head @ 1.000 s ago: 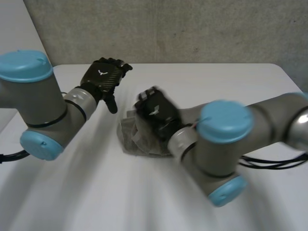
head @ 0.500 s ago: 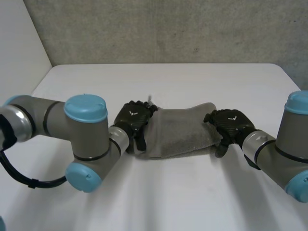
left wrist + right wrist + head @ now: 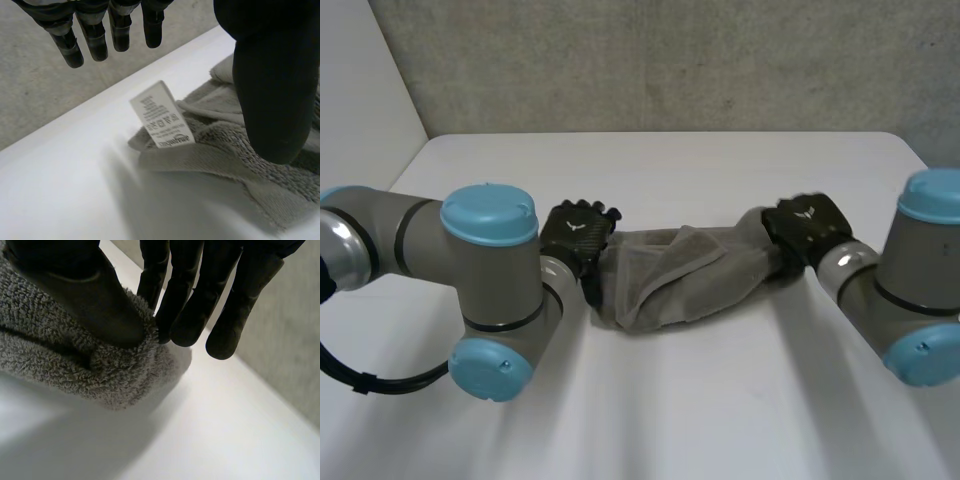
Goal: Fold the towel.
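Head view: the white counter (image 3: 650,420) holds a grey towel (image 3: 670,285), lying long and bunched across the middle of the frame. It is not folded neatly yet. I think things could go wrong if the right hand (image 3: 805,225) pulls alone. The towel may slide or bunch up more, because the left hand (image 3: 575,232), at the towel's left end, grips nothing. The left fingers (image 3: 90,40) are straight and spread, off the cloth; its thumb (image 3: 272,100) hangs over the towel. The right fingers (image 3: 187,315) and thumb (image 3: 95,295) pinch the towel's right end. A small white label (image 3: 162,116) sticks up beside the left thumb.
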